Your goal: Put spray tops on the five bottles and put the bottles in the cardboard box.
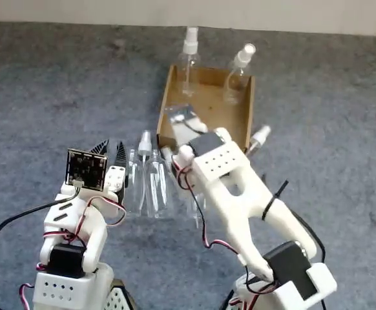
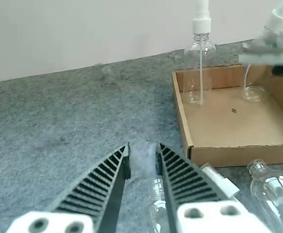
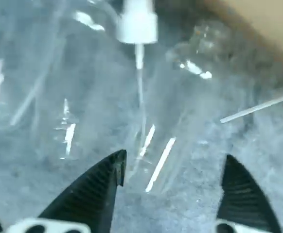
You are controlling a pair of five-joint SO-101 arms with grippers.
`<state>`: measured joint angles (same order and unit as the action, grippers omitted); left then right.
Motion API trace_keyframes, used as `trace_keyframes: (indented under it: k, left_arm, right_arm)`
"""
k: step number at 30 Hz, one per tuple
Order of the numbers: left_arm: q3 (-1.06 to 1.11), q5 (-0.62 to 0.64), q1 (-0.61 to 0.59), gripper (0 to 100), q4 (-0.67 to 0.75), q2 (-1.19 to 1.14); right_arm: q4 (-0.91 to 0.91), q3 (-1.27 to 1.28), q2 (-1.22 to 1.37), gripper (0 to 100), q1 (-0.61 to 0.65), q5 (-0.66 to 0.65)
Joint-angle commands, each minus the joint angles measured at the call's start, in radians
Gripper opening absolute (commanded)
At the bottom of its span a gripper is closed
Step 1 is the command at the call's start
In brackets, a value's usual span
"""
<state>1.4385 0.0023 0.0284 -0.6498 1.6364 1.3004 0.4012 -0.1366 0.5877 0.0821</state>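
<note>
Just ahead of the right gripper, fingers spread wide, lies a clear bottle without its spray top

Free room: cardboard box front half, carpet at 9 o'clock.
Upright bottles block box's 12 o'clock; loose bottles crowd its 6.

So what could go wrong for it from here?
The right claw hangs open over clear bottles lying packed together on the carpet; closing might catch two, or nudge one rolling away. Two tall bottles already stand in the box; lowering another beside them could tip them over.
</note>
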Motion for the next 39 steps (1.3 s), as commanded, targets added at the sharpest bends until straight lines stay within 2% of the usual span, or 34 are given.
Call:
trace_keyframes:
  k: [1, 7, 12, 15, 20, 23, 28, 32, 36, 39]
  left_arm:
    - [-0.004, -0.005, 0.016, 5, 0.020, 0.004]
    - [-0.002, -0.005, 0.018, 5, 0.018, 0.004]
    - [-0.002, -0.005, 0.018, 5, 0.018, 0.004]
    - [-0.002, -0.005, 0.018, 5, 0.018, 0.004]
    - [-0.012, 0.000, 0.021, 5, 0.018, 0.001]
    - [-0.042, 0.000, 0.056, 5, 0.005, -0.007]
    - [-0.151, -0.002, 0.059, 5, -0.021, -0.193]
    - [-0.280, -0.006, 0.059, 5, -0.029, -0.444]
    - [-0.476, -0.005, 0.065, 5, -0.126, -0.690]
    - [-0.670, -0.005, 0.064, 5, -0.244, -0.869]
  right_arm:
    - [-0.093, 0.082, -0.047, 34.2, -0.013, 0.017]
    - [-0.163, 0.193, -0.005, 32.0, -0.007, 0.023]
    - [-0.157, 0.203, -0.005, 15.0, -0.013, 0.015]
    - [-0.131, 0.199, -0.015, 8.7, -0.051, 0.014]
    - [-0.013, 0.202, -0.197, 0.7, -0.108, -0.072]
    - [0.090, 0.197, -0.381, 0.3, -0.170, -0.129]
    - [0.248, 0.199, -0.591, 0.3, -0.406, -0.339]
    - [0.266, 0.203, -0.638, 0.3, -0.687, -0.539]
    - [0.145, 0.213, -0.565, 0.3, -0.963, -0.677]
    - [0.013, 0.234, -0.440, 0.3, -1.110, -0.730]
